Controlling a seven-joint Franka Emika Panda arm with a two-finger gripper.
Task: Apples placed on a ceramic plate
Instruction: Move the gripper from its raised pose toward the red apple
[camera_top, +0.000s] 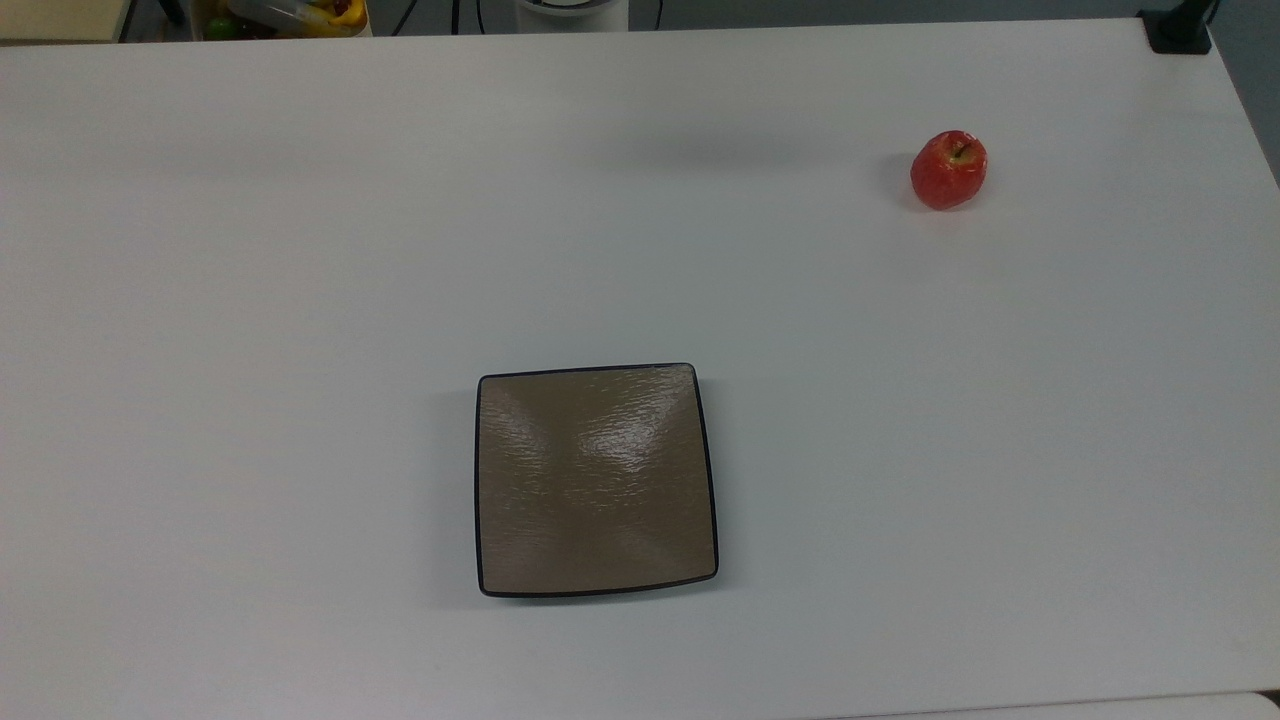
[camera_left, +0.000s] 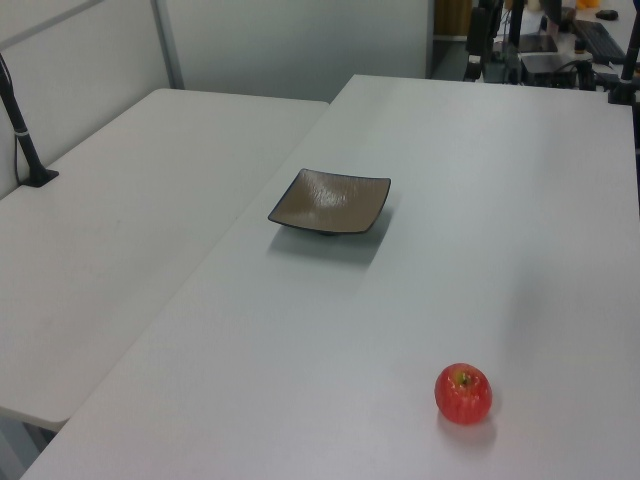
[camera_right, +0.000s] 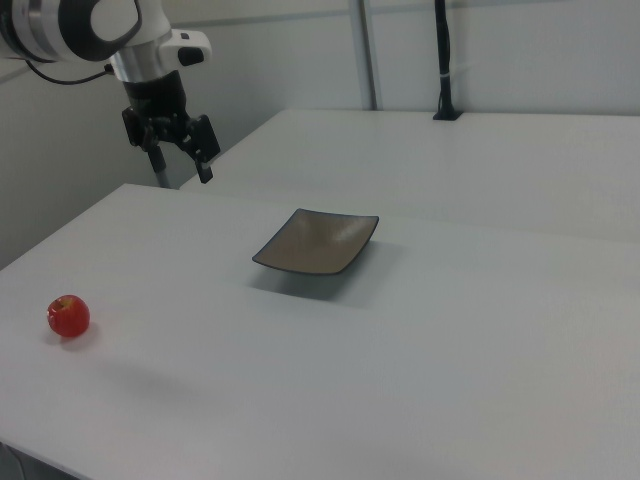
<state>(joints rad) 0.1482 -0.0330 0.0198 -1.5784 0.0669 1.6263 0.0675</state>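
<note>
A small glossy red apple (camera_top: 948, 169) with a yellow-green patch at its stem rests on the white table, far toward the top view's upper right. It also sits low in the left view (camera_left: 463, 393) and at the right view's left edge (camera_right: 68, 315). The square tan-brown ceramic plate (camera_top: 596, 480) with a thin black rim lies bare near the table's middle (camera_left: 330, 201) (camera_right: 316, 241). My gripper (camera_right: 182, 160) hangs high above the table at the right view's upper left, open, holding nothing, well apart from apple and plate.
A second white table (camera_left: 120, 240) adjoins the first one. A black post (camera_right: 444, 60) stands clamped at its far side. A black clamp (camera_top: 1178, 30) sits at the top view's upper right corner. Clutter (camera_top: 290, 15) lies beyond the top view's upper left edge.
</note>
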